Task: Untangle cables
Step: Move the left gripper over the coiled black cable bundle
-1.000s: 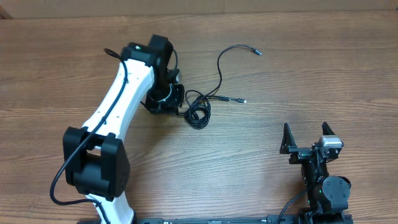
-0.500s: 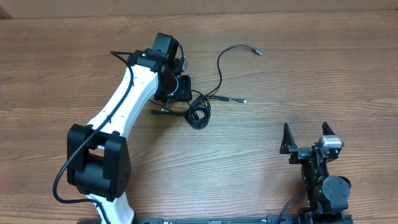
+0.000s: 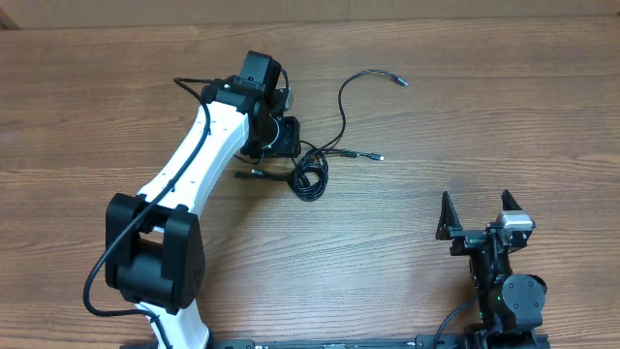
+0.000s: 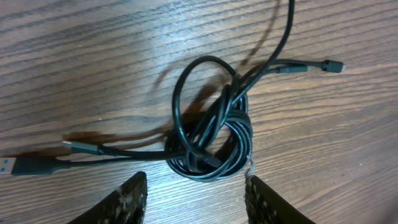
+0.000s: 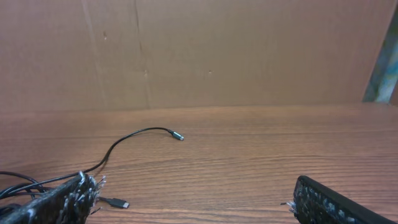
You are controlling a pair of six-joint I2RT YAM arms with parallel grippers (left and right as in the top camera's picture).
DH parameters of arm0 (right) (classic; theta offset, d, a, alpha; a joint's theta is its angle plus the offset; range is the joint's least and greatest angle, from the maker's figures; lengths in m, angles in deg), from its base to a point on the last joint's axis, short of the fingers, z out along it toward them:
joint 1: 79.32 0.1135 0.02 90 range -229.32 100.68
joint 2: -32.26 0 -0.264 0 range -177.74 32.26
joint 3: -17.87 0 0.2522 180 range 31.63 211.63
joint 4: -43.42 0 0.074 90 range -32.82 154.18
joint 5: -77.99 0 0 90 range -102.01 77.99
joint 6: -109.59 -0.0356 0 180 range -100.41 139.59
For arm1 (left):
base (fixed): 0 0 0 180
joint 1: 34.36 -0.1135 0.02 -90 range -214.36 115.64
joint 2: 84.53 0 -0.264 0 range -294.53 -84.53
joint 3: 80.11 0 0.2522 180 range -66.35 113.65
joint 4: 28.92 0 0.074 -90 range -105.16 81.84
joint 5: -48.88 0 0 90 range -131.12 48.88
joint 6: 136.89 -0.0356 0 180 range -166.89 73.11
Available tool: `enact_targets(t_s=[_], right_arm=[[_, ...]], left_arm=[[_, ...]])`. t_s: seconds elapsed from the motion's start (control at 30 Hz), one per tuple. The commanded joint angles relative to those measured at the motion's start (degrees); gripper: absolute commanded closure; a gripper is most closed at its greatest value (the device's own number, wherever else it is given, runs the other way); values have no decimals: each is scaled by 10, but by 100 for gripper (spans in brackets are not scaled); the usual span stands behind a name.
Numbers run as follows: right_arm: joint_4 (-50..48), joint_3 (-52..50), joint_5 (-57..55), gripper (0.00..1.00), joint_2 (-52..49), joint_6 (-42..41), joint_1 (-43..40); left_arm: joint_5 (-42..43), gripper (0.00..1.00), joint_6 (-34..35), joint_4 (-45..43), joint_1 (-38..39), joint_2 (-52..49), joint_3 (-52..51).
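Observation:
The cables (image 3: 309, 179) are thin black cords knotted into a small coil at mid-table, with plug ends lying at the far right (image 3: 400, 81), right (image 3: 377, 156) and left (image 3: 244, 174). My left gripper (image 3: 284, 138) hovers just back-left of the coil. In the left wrist view the coil (image 4: 208, 134) lies just beyond the left gripper (image 4: 196, 199), which is open and holds nothing. My right gripper (image 3: 477, 215) stands open near the table's front right, far from the cables, with nothing between its fingers (image 5: 56, 202).
A brown cardboard wall (image 5: 199, 50) closes off the far side of the table. The wooden table (image 3: 484, 116) is bare around the cables. Thick black wires (image 3: 92, 291) run along the left arm and its base.
My left gripper has opened and let go of a cable end, which now lies on the table left of the coil. The gripper shifted back and right. The right arm has not moved.

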Motion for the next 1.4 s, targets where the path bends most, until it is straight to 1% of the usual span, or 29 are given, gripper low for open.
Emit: enact_targets(t_s=[0.0,0.17,0.3,0.37,0.53,0.63,0.7,0.87,0.97,1.0,1.03,1.13,1.2,1.23,1.3,1.33,1.37], right_arm=[[-3,-6,-4,0,4,-4,3],[-3,-6,-4,0,4,-4,3],[-3,-6,-4,0,4,-4,3],[-3,-6,-4,0,4,-4,3],[-3,-6,-4,0,4,-4,3],[-3,-6,-4,0,4,-4,3],[-3,-6,-4,0,4,-4,3],[-3,-6,-4,0,4,-4,3],[-3,-6,-4,0,4,-4,3],[-3,-6,-4,0,4,-4,3],[-3,-6,-4,0,4,-4,3],[-3,-6,-4,0,4,-4,3],[-3,-6,-4,0,4,-4,3],[-3,-6,-4,0,4,-4,3],[-3,-6,-4,0,4,-4,3],[-3,-6,-4,0,4,-4,3],[-3,-6,-4,0,4,-4,3]], left_arm=[[-24,48,2,-2,5,-7,-1],[-24,46,2,-2,5,-7,-1],[-24,42,2,-4,5,-7,-1],[-24,42,2,-5,10,-7,-2],[-30,33,1,-7,12,-7,-2],[-33,30,2,-10,12,-7,-2],[-55,23,2,-12,14,-7,-2],[-59,21,19,-25,14,-7,-2],[-59,23,20,-29,15,-7,-2],[-59,27,20,-24,15,-7,-3],[-59,40,16,-24,15,-7,-5],[-59,73,14,-28,15,-7,-19],[-59,86,16,-50,15,-7,-34],[-57,96,18,-69,15,-7,-49],[-57,95,36,-89,15,-7,-63],[-57,81,36,-95,15,-7,-66],[-57,73,36,-98,16,-7,-68]])
